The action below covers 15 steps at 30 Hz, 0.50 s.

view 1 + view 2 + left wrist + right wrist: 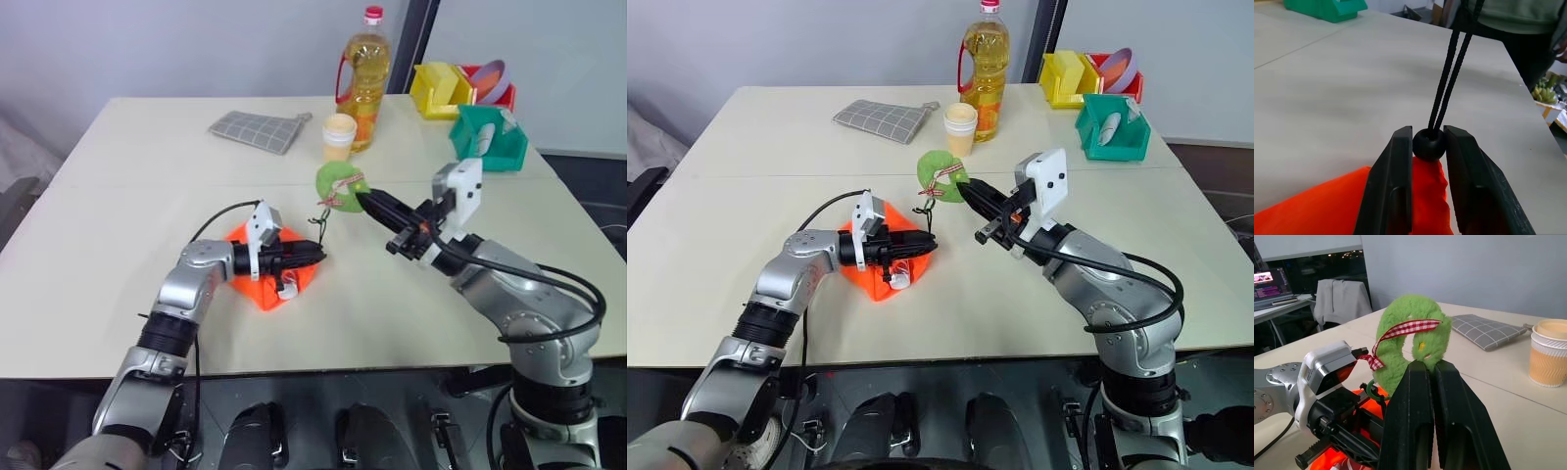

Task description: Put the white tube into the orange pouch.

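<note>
The orange pouch [263, 277] lay on the table [118, 196] some way back from the front edge, and the left gripper [1428, 147] reached level across it toward three o'clock, its two black fingers clamped on the round black cord stopper [1429, 144] at the pouch's gathered neck. From the stopper the doubled black cord [1452, 63] ran up toward one o'clock to the fluffy green disc [340, 184], which the right gripper [1431, 369] pinched by its lower rim with its fingers pressed together, holding it above the table. So the cord's line lay roughly from seven o'clock to one o'clock between the two grippers, with the pouch at the low end. A white, pink-printed end, probably the white tube [285, 286], showed at the pouch's near edge just under the left gripper; whether it lay inside the mouth or only beside it could not be told. The left arm was plainly the nearer to the pouch, the right arm to the disc. In my judgement, any coming pull would run along that cord.
</note>
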Each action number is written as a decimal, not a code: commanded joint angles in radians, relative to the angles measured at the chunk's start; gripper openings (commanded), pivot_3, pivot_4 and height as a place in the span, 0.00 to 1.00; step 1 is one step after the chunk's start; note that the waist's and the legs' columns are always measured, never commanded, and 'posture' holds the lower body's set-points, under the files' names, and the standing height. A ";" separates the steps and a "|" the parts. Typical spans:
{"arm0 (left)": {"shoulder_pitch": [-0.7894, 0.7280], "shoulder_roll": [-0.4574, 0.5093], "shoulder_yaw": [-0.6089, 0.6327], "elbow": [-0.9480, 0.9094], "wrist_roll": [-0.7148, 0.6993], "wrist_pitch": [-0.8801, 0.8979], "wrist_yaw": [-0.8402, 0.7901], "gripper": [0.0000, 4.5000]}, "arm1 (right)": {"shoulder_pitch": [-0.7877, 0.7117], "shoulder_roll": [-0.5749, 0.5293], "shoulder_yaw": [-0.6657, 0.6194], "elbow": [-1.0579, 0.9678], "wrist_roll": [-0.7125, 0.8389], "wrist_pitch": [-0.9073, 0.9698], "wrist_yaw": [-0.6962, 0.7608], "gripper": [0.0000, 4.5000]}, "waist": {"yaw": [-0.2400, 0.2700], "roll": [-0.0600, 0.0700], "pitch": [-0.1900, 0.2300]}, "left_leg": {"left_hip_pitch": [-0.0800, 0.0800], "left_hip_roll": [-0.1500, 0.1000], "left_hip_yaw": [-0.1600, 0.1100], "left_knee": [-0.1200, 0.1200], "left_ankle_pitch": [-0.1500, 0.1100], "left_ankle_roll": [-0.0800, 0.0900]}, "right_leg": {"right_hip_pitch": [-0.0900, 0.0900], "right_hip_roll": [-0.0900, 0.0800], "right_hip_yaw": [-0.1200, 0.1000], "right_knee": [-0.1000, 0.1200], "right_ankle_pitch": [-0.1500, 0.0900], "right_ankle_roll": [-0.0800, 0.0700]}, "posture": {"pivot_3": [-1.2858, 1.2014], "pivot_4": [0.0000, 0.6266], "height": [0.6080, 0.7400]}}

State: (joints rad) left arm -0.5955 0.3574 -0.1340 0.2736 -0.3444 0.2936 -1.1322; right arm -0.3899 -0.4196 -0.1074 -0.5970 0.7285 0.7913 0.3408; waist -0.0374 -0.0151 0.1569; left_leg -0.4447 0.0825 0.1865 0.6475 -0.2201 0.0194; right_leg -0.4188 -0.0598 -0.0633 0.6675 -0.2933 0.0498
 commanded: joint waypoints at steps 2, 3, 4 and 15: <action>-0.008 0.008 0.015 -0.019 -0.005 -0.016 -0.006 0.06 | -0.011 -0.010 -0.015 -0.040 0.005 -0.026 0.003 0.00 | 0.000 0.000 0.000 | 0.000 0.000 0.000 0.000 0.000 0.000 | 0.000 0.000 0.000 0.000 0.000 0.000 | 0.52 0.24 1.00; -0.007 0.015 0.015 -0.021 0.000 -0.020 -0.005 0.06 | -0.011 -0.011 -0.016 -0.039 0.004 -0.027 0.002 0.00 | 0.000 0.000 0.000 | 0.000 0.000 0.000 0.000 0.000 0.000 | 0.000 0.000 0.000 0.000 0.000 0.000 | 0.52 0.24 1.00; -0.005 0.023 0.016 -0.023 0.004 -0.024 -0.008 0.06 | -0.011 -0.011 -0.016 -0.039 0.002 -0.027 0.000 0.00 | 0.000 0.000 0.000 | 0.000 0.000 0.000 0.000 0.000 0.000 | 0.000 0.000 0.000 0.000 0.000 0.000 | 0.52 0.24 1.00; 0.095 0.217 -0.002 -0.112 0.028 -0.033 -0.130 0.06 | -0.001 -0.052 -0.058 0.040 -0.085 -0.057 -0.023 0.00 | -0.005 0.000 0.000 | 0.000 0.000 0.000 0.000 0.001 -0.001 | 0.000 0.000 0.000 0.000 0.000 0.000 | 0.52 0.24 1.00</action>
State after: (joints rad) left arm -0.5101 0.5513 -0.1362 0.1990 -0.3315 0.2725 -1.2375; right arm -0.3865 -0.4608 -0.1323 -0.5460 0.6584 0.7676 0.3249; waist -0.0420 -0.0150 0.1569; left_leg -0.4444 0.0828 0.1866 0.6471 -0.2195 0.0183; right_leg -0.4191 -0.0598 -0.0633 0.6678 -0.2933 0.0497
